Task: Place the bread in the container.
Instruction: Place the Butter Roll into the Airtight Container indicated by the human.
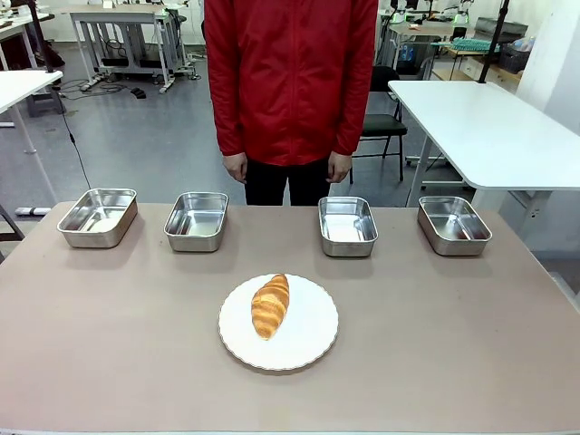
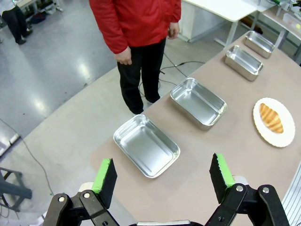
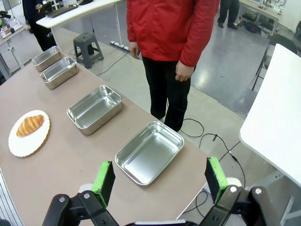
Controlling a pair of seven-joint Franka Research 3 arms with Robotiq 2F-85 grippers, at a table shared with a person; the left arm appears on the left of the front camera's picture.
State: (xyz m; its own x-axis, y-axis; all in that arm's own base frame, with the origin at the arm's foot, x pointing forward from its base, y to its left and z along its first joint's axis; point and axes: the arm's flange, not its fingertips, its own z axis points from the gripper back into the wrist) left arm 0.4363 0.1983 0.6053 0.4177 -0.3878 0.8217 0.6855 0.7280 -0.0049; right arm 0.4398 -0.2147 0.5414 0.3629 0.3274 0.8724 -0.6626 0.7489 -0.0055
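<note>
The brown tabletop (image 1: 453,344) spans the whole width. A person (image 1: 290,82) in a red jacket stands at its far edge, hands hanging at their sides and touching nothing.

Four steel pans sit in a row along that far edge, all empty. They are the left-end container (image 1: 98,217), the inner-left container (image 1: 197,220), the inner-right container (image 1: 347,226) and the right-end container (image 1: 453,224). Which one is meant cannot be told from here, though the two inner ones lie nearest the load.

Nearer the robot, about midway across, sits a round white plate (image 1: 308,349) with a scalloped edge.

The left claw (image 2: 163,172) hangs high on the robot's side, short of the left end of the row, and the right claw (image 3: 160,174) short of the right end. Each has its green pads spread wide and holds nothing.

The bread (image 1: 270,305) lies on the left half of the plate, long axis running near to far with a slight slant.

It looks light, soft and flaky — likely to crush or shed crust under a hard squeeze. The surest hold is probably across its short width at the thick middle, closing gently, not at the tapered ends. The plate may slide if it is nudged.
</note>
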